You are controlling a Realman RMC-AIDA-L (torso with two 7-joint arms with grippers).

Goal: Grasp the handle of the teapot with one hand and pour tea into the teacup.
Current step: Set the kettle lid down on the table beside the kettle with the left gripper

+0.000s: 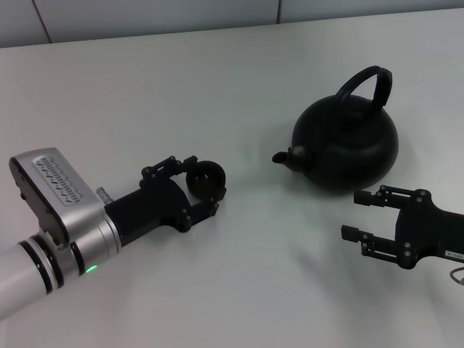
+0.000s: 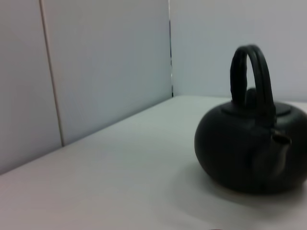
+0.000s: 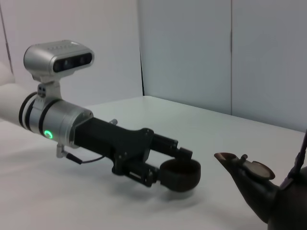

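Observation:
The squat black teapot (image 1: pixel 348 145) stands on the table at the right, its arched handle (image 1: pixel 366 81) upright and its spout (image 1: pixel 288 156) pointing toward the robot's left. The small dark teacup (image 1: pixel 205 181) sits on the table between the fingers of my left gripper (image 1: pixel 200 185), which is shut on it. My right gripper (image 1: pixel 357 215) is open and empty, low over the table just in front of the teapot and apart from it. The left wrist view shows the teapot (image 2: pixel 249 153) and handle (image 2: pixel 252 72). The right wrist view shows the teacup (image 3: pixel 180 175) held by the left gripper (image 3: pixel 175 165), and the spout (image 3: pixel 225 157).
The white table (image 1: pixel 239 275) runs back to a pale panelled wall (image 1: pixel 217 14). The left arm's silver wrist camera housing (image 1: pixel 51 192) sits at the near left. A thin cable (image 1: pixel 458 275) hangs by the right arm.

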